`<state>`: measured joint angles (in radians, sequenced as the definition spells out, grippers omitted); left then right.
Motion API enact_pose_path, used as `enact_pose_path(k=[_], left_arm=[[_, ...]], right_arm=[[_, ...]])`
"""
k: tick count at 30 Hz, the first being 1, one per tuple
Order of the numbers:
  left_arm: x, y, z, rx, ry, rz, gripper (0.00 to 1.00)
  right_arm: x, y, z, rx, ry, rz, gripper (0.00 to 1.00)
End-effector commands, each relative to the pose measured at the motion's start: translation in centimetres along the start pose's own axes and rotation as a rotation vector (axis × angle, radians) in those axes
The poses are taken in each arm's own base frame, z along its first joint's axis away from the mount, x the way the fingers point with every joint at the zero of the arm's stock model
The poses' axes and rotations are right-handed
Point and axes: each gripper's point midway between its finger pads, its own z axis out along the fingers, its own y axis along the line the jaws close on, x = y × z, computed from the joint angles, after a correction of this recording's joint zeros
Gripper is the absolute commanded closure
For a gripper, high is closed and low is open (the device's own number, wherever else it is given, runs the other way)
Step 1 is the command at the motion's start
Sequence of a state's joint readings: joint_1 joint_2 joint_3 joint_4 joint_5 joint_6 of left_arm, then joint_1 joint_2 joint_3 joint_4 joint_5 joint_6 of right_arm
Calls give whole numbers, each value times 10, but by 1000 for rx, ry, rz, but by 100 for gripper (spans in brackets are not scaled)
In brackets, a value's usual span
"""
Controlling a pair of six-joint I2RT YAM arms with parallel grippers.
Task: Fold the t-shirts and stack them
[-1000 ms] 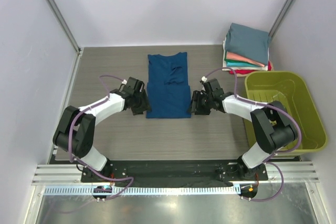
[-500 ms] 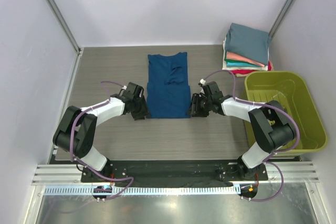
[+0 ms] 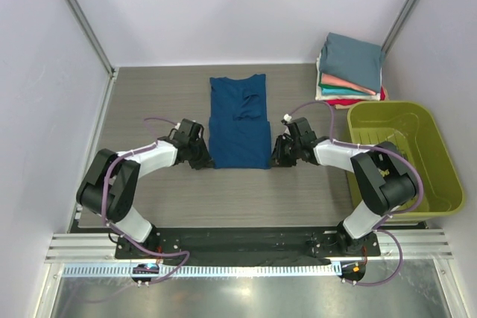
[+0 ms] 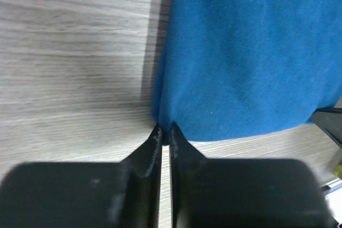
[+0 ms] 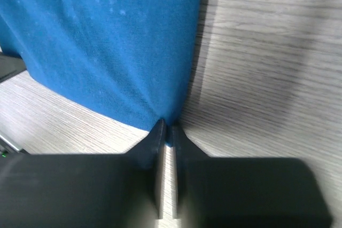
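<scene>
Navy t-shirt (image 3: 238,121) lies flat at centre of worktop (image 3: 149,102); left tool (image 4: 164,134) and right tool (image 5: 166,129) each pinch a near hem corner, so best to lift both evenly and fold toward the collar, edges aligned.

The blue t-shirt (image 3: 238,121) lies flat at the centre of the table (image 3: 156,102), folded into a long strip running near to far. The left gripper (image 3: 208,159) sits at its near-left corner and the right gripper (image 3: 273,157) at its near-right corner, each low against the cloth edge. A stack of folded t-shirts (image 3: 350,72), slate-teal on top, stands in the far-right corner. The olive-green basket (image 3: 387,106) stands just near of that stack, along the right edge.
</scene>
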<state>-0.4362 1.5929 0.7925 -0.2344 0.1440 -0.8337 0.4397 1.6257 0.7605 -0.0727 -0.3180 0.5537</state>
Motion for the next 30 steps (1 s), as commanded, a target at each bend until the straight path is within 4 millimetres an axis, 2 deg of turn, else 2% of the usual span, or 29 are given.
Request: enact_pose_path(k=[1, 2, 5, 8, 11, 15, 17, 18, 19, 21, 24, 27, 29, 30], left_arm=[[2, 3, 9, -6, 10, 6, 97], [2, 2, 10, -7, 11, 6, 100], [3, -4, 7, 7, 6, 18, 100], [4, -9, -6, 3, -24, 38, 100], [10, -9, -23, -24, -37, 51, 100], [26, -8, -45, -20, -24, 61, 100], [28, -13, -61, 3, -55, 66, 100], [36, -10, -67, -19, -51, 74, 100], [36, -16, -80, 13, -79, 83, 100], [44, -18, -95, -1, -82, 104, 100], [51, -29, -130, 28, -93, 124, 100], [42, -36, -157, 49, -151, 129, 100], [33, -33, -166, 20, -192, 150, 100], [27, -32, -167, -1, -209, 157, 100]], right_arm=[[8, -3, 3, 1, 20, -6, 95], [7, -1, 2, -4, 16, -7, 99], [4, 7, -4, -34, 5, -12, 99], [0, 13, -14, -43, -16, -22, 99], [4, 15, -23, -43, -4, -32, 99], [10, 22, -47, -60, -21, -44, 99], [17, 22, -57, -47, -15, -46, 99], [15, 28, -68, -58, -39, -58, 99], [24, 28, -72, -47, -15, -61, 99], [30, 33, -89, -40, -14, -74, 99], [39, 46, -109, -40, -11, -89, 99], [33, 60, -135, -62, -54, -105, 99], [20, 69, -149, -63, -102, -133, 99], [14, 64, -152, -20, -120, -139, 99]])
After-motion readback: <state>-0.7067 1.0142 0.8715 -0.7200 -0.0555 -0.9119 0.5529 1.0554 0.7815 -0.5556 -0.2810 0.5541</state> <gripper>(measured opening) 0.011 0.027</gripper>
